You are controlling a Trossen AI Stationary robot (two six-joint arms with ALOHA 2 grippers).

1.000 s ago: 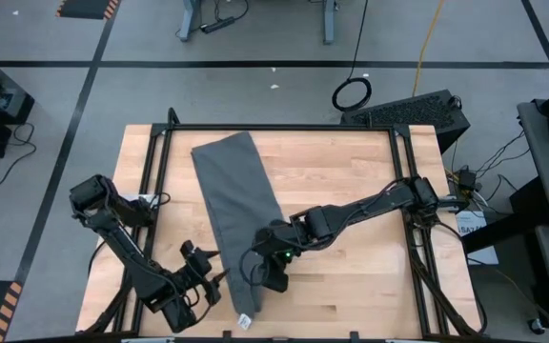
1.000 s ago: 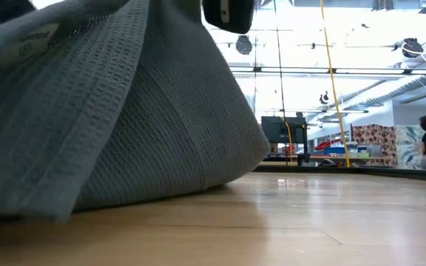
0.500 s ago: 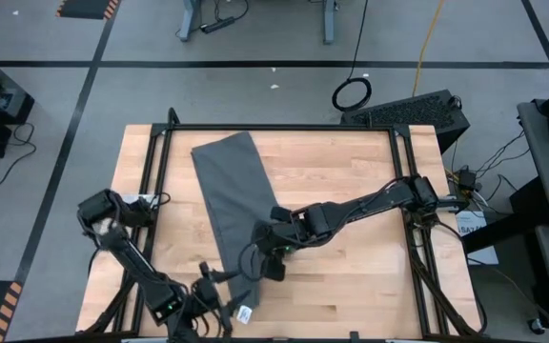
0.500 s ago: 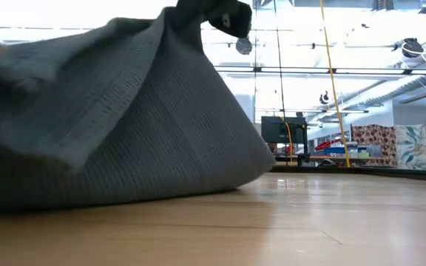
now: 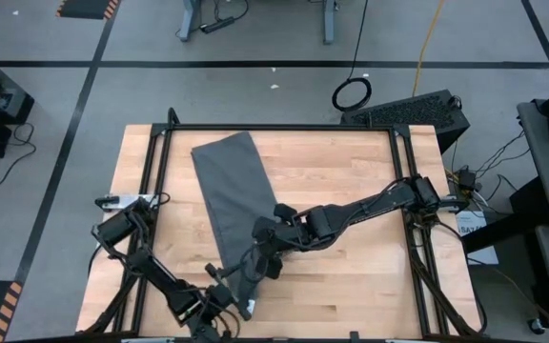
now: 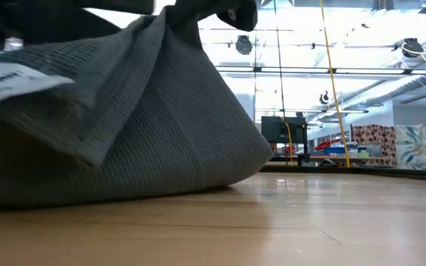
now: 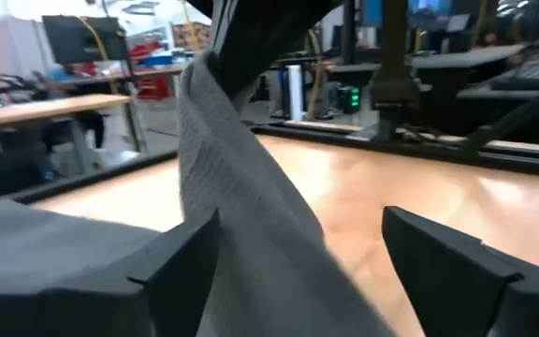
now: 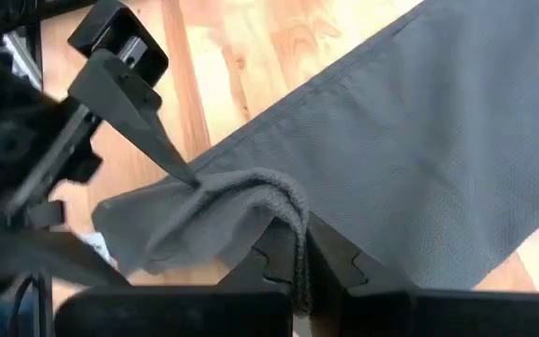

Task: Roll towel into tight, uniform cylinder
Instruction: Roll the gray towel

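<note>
The dark grey towel (image 5: 229, 186) lies as a long strip from the table's far side to its near edge, flat on the wood except at its near part. There my right gripper (image 5: 267, 257) is shut on a raised fold, and the cloth slopes down from it like a tent (image 6: 161, 125). The white tag (image 6: 13, 77) shows at the near end. My left gripper (image 5: 225, 291) stands open and level at the near edge, its two fingers (image 7: 181, 267) on either side of the raised cloth. My right gripper pinches a bunched fold of the towel (image 8: 284, 192) near the strip's near end between its two shut fingers, slanting down from the table's right side. The fold is lifted off the wood and the cloth drapes down from it; the far part stays flat. My left gripper has the raised cloth between its open fingers, one fingertip (image 8: 183, 171) right at the cloth; I cannot tell whether it touches.
Black frame rails (image 5: 403, 162) run along the table's edges. Bare wood (image 5: 351, 171) lies to the right of the towel, crossed by my right arm (image 5: 370, 205), and a narrower strip lies to its left (image 5: 165, 219).
My left gripper has gone along the near edge toward the table's right and tipped level, coming up to the towel's near end. My right gripper has turned a little while keeping the fold raised. The near end with the tag has sunk lower.
</note>
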